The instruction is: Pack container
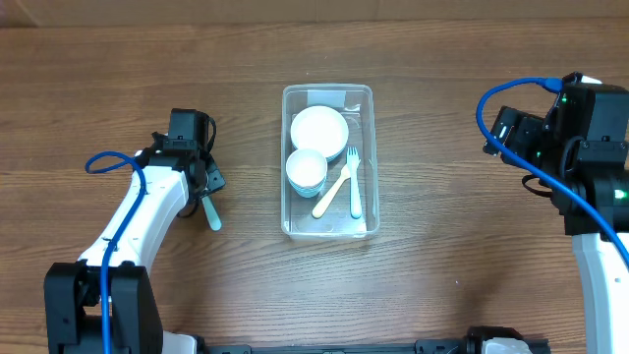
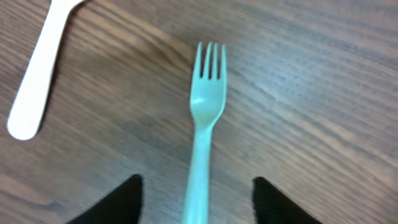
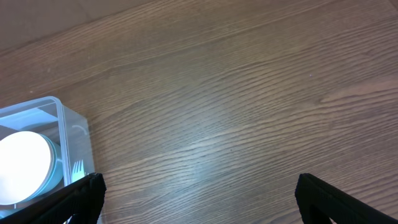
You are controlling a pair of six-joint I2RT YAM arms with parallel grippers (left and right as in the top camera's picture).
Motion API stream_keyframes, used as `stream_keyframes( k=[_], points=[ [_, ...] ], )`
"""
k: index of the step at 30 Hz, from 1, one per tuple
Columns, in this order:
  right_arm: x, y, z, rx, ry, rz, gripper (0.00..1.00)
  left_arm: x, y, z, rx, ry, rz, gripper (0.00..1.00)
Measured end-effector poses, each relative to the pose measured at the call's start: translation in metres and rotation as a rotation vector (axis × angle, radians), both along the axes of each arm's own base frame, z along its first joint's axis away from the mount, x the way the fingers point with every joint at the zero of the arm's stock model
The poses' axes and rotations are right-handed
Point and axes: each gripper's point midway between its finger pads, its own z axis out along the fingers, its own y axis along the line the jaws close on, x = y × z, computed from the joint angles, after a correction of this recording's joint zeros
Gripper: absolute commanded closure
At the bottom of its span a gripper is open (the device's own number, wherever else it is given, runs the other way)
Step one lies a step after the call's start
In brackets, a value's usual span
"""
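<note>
While the left gripper (image 2: 196, 185) hangs low over the table (image 2: 323, 93), its two black fingers (image 2: 121, 202) stand apart on either side of a teal fork (image 2: 207, 93), with bare wood showing between each finger and the handle. It is open and holds nothing. The fork lies flat, and the wrist view shows its tines pointing away from the gripper. A white utensil handle (image 2: 34, 81) lies a little apart from it, at the upper left of that view.

To the right, in the middle of the table, sits the clear container (image 1: 286, 147). It already holds a white bowl (image 1: 319, 128) at its far end, a smaller bowl (image 1: 307, 169) nearer, and a pale spoon (image 1: 331, 194) and a light fork (image 1: 355, 184) along its right side. The right gripper (image 3: 199, 190) waits well off to the right, jaws spread wide and empty.

The likely trouble lies in the pickup. The handle is thin and flat on the wood, so jaws that close too high could slide over it, or push it sideways if one finger meets it first. A grip near the handle's end may let the tines droop and catch the container's rim. With little free floor left inside, a careless drop could leave the fork propped on a bowl or hanging over the edge.
</note>
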Motion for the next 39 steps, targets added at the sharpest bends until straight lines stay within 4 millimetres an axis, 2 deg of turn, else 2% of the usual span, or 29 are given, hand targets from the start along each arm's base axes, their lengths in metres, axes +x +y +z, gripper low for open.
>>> stream_keyframes(
  k=[4, 9, 10, 12, 14, 16, 25, 28, 31, 32, 33, 35, 37, 39],
  points=[
    [0.000, 0.000, 0.000, 0.000, 0.000, -0.001, 0.00, 0.013, -0.002, -0.005, -0.013, -0.053, 0.008, 0.43],
    [0.000, 0.000, 0.000, 0.000, 0.000, -0.001, 0.00, 0.015, -0.003, -0.045, -0.014, 0.018, 0.018, 0.51],
    [0.000, 0.000, 0.000, 0.000, 0.000, -0.001, 0.00, 0.013, -0.003, -0.053, -0.012, 0.039, 0.019, 0.55],
    [0.000, 0.000, 0.000, 0.000, 0.000, -0.001, 0.00, 0.012, -0.002, -0.058, -0.011, 0.049, 0.021, 0.71],
    [0.000, 0.000, 0.000, 0.000, 0.000, -0.001, 0.00, 0.013, -0.003, -0.059, -0.014, 0.047, 0.020, 0.81],
    [0.000, 0.000, 0.000, 0.000, 0.001, 0.000, 0.00, 0.013, -0.003, -0.059, -0.013, 0.046, 0.021, 0.84],
    [0.000, 0.000, 0.000, 0.000, 0.000, 0.000, 0.00, 0.012, -0.003, -0.057, -0.012, 0.047, 0.019, 0.83],
    [0.000, 0.000, 0.000, 0.000, 0.000, 0.000, 0.00, 0.016, -0.003, -0.039, -0.013, -0.002, 0.009, 0.84],
    [0.000, 0.000, 0.000, 0.000, 0.000, -0.001, 0.00, 0.023, -0.003, -0.005, -0.016, -0.097, -0.004, 0.83],
    [0.000, 0.000, 0.000, 0.000, 0.000, 0.000, 0.00, 0.023, -0.003, 0.007, -0.018, -0.128, -0.005, 0.79],
    [0.000, 0.000, 0.000, 0.000, 0.000, 0.000, 0.00, 0.023, -0.003, 0.015, -0.019, -0.147, -0.006, 0.69],
    [0.000, 0.000, 0.000, 0.000, 0.000, -0.001, 0.00, 0.018, -0.003, 0.025, -0.020, -0.156, -0.007, 0.60],
    [0.000, 0.000, 0.000, 0.000, 0.000, -0.001, 0.00, 0.013, -0.002, 0.023, -0.018, -0.136, -0.003, 0.56],
    [0.000, 0.000, 0.000, 0.000, 0.000, -0.001, 0.00, 0.006, -0.002, 0.013, -0.025, -0.105, 0.019, 0.55]
  ],
)
